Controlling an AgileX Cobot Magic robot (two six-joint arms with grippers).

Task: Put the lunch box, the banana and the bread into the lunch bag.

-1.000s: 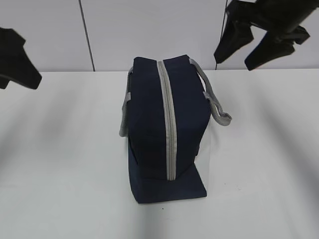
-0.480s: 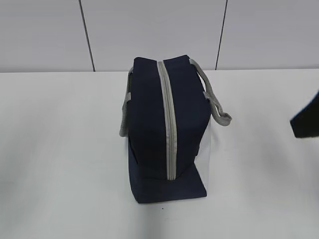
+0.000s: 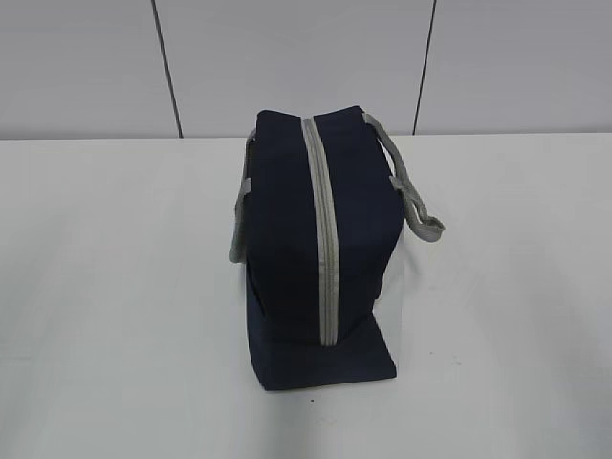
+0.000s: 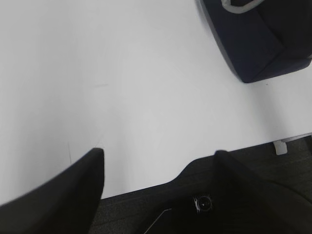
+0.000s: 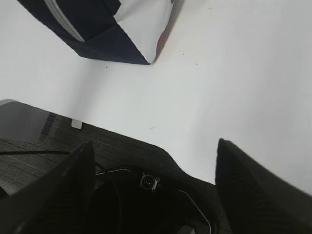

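The navy lunch bag [image 3: 287,239] stands in the middle of the white table, its grey zipper [image 3: 323,229] running shut along the top and its grey handles hanging at both sides. Its corner shows at the top right of the left wrist view [image 4: 258,44] and at the top left of the right wrist view [image 5: 92,29]. My left gripper [image 4: 158,153] is open and empty over the table's front edge, well away from the bag. My right gripper [image 5: 155,142] is open and empty, also over the front edge. The lunch box, banana and bread are out of view.
The white table [image 3: 115,287] ends at a grey panelled wall [image 3: 287,57] behind the bag. Below the table's front edge lies the dark robot base [image 4: 161,204], also in the right wrist view [image 5: 122,161]. Neither arm shows in the exterior view.
Both grippers hung at the upper corners of the exterior view a second ago. The left one left first, the right one dropped to the right edge, and now both are out of that view.
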